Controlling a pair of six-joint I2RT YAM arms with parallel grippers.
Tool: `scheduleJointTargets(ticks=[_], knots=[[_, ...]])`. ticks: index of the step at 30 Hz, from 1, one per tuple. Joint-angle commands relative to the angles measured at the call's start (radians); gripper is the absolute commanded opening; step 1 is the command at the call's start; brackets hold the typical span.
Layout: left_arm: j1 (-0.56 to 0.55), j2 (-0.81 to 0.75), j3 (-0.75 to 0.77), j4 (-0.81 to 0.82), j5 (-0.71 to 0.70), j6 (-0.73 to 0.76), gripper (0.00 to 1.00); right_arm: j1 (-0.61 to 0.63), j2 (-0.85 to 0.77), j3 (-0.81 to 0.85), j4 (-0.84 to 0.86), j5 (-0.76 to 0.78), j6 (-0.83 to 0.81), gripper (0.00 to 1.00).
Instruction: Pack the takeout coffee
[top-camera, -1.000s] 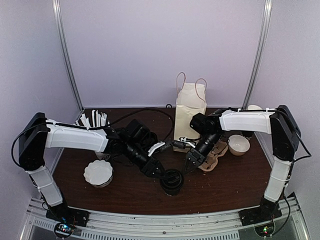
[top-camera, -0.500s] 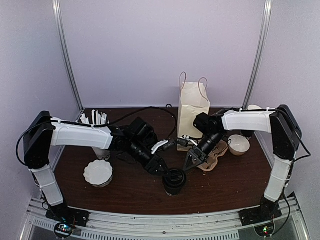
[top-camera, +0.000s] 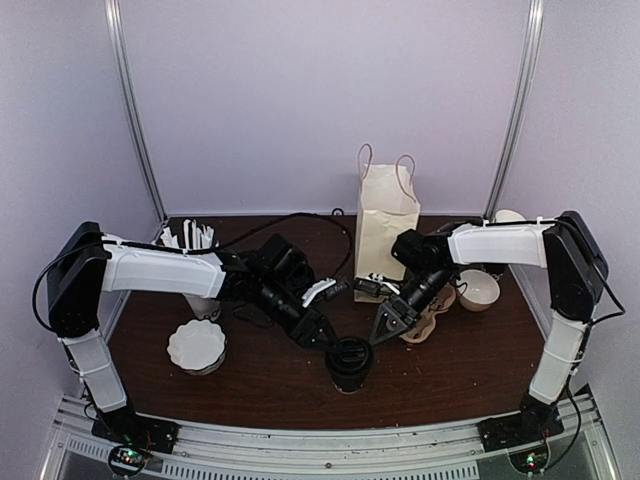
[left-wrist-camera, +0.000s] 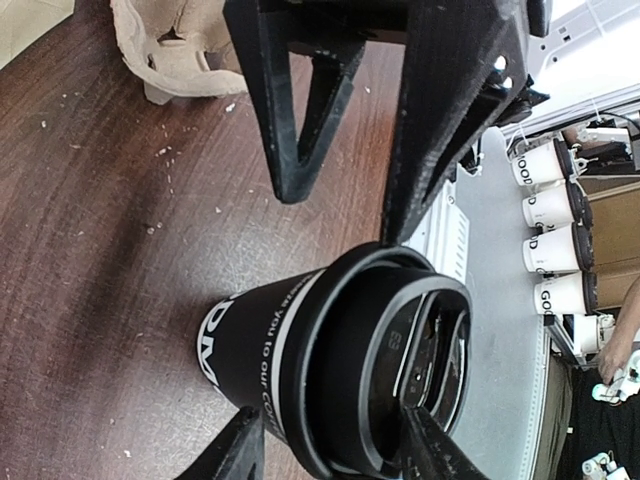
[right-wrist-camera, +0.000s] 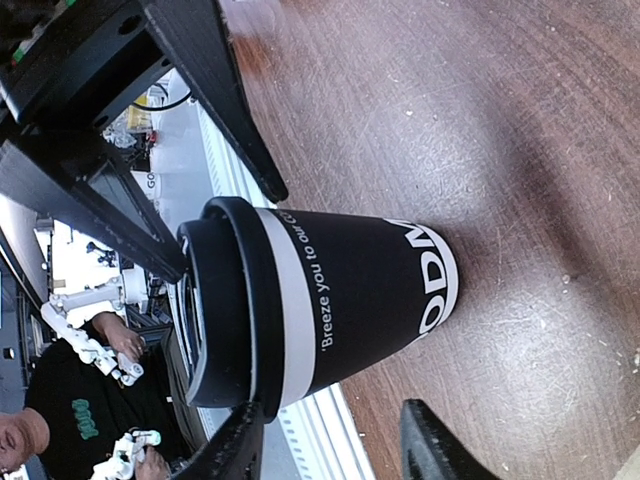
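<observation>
The takeout coffee (top-camera: 348, 361), a small dark cup with a black domed lid, stands upright on the brown table (top-camera: 260, 385) near the front middle. My left gripper (top-camera: 325, 337) is at its upper left, open and turned on its side. In the left wrist view the fingertips (left-wrist-camera: 240, 445) frame the coffee (left-wrist-camera: 300, 370) without clamping it. My right gripper (top-camera: 386, 324) hangs open just up and right of the cup. In the right wrist view the coffee (right-wrist-camera: 340, 295) lies beyond the open fingers (right-wrist-camera: 430, 445). The paper bag (top-camera: 385, 225) stands upright behind.
A cardboard cup carrier (top-camera: 425, 315) lies under the right arm, with a white bowl-like cup (top-camera: 478, 290) beside it. A white stack (top-camera: 197, 345) sits front left, and a cup of straws (top-camera: 190, 240) stands at the back left.
The bag, leaning a second ago, now stands upright. The left arm reached further right and the coffee shifted slightly right. The right gripper drew a little right.
</observation>
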Motion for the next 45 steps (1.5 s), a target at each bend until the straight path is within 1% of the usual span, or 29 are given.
scheduleJointTargets(ticks=[1, 4, 9, 19, 26, 29, 31, 33, 36, 39, 43, 45], knots=[[0.003, 0.045, -0.02, -0.037, -0.094, 0.014, 0.48, -0.016, -0.059, -0.019, 0.013, -0.027, 0.001, 0.53], [0.003, 0.042, -0.019, -0.018, -0.069, 0.005, 0.48, -0.021, -0.104, -0.064, 0.066, -0.013, 0.047, 0.57], [0.002, 0.035, -0.023, -0.009, -0.076, -0.016, 0.48, -0.021, -0.136, -0.119, 0.101, -0.011, 0.061, 0.58], [0.001, 0.033, -0.037, -0.005, -0.084, -0.022, 0.47, -0.007, -0.065, -0.108, 0.1, -0.043, 0.054, 0.51], [0.001, 0.035, -0.04, -0.002, -0.09, -0.024, 0.47, 0.013, -0.03, -0.098, 0.091, -0.034, 0.047, 0.51], [0.002, 0.038, -0.041, -0.006, -0.094, -0.025, 0.47, 0.019, -0.006, -0.096, 0.08, 0.028, 0.049, 0.51], [0.001, 0.04, -0.042, -0.008, -0.096, -0.025, 0.47, 0.02, 0.014, -0.092, 0.071, 0.089, 0.055, 0.49], [0.0, 0.039, -0.047, -0.007, -0.101, -0.025, 0.47, 0.021, 0.035, -0.091, 0.064, 0.194, 0.074, 0.45], [0.002, 0.045, -0.052, -0.01, -0.11, -0.024, 0.47, 0.021, 0.085, -0.088, 0.045, 0.404, 0.095, 0.41], [0.001, 0.047, -0.053, -0.016, -0.119, -0.024, 0.47, 0.02, 0.124, -0.073, 0.016, 0.511, 0.108, 0.39], [0.001, 0.045, -0.053, -0.018, -0.128, -0.024, 0.47, 0.019, 0.115, -0.076, 0.01, 0.561, 0.103, 0.36], [0.001, 0.039, -0.054, -0.017, -0.128, -0.024, 0.47, 0.017, 0.087, -0.07, 0.015, 0.492, 0.076, 0.34]])
